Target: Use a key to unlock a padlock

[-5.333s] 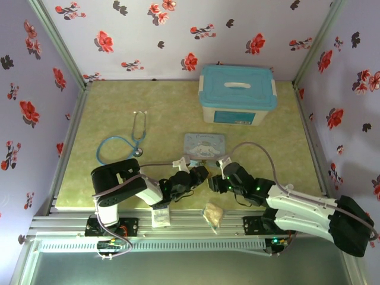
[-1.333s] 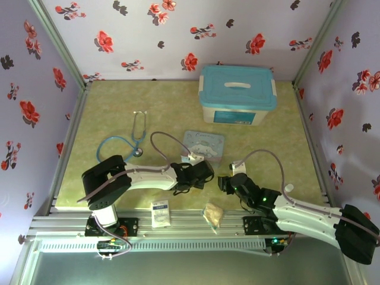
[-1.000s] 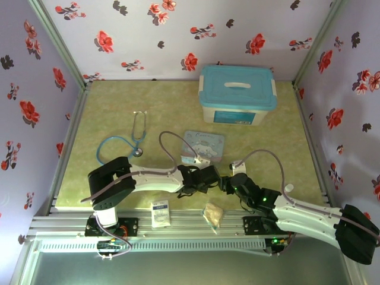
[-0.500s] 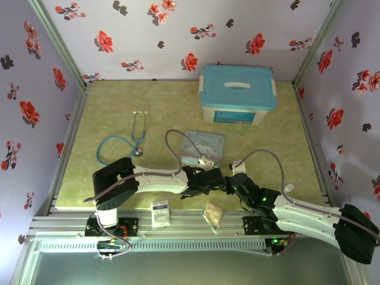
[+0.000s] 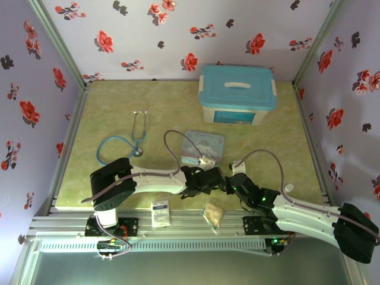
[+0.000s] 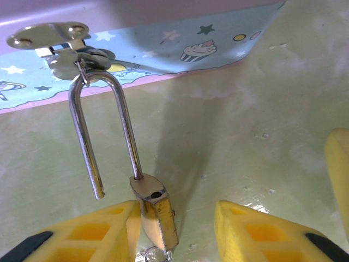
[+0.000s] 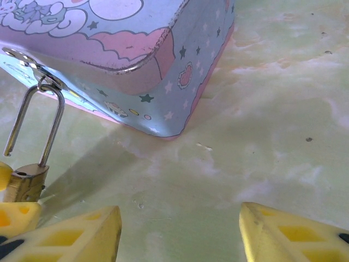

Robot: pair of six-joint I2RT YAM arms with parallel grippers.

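— Where do we find the padlock (image 6: 157, 215)?
— We find it just beside the tin (image 7: 109, 33). Its shackle (image 6: 128, 136) is hooked in the metal clasp (image 6: 46, 34) of the tin. One leg of the shackle ends free, out of the brass body.
— How is the left gripper (image 6: 175, 232)?
— It is released, and its fingers are spread. The padlock body stands between them, close against one yellow finger (image 6: 98, 229) and apart from the other. We see no grasp on it.
— And the right gripper (image 7: 180, 234)?
— Also released, with a wide gap and bare table (image 7: 283, 109) between the fingers. It is near a corner of the tin, and the padlock is at the left edge of its view.
— Do we see the key?
— We see a small shiny piece (image 6: 152, 254) under the padlock body. We cannot tell whether it is the key.
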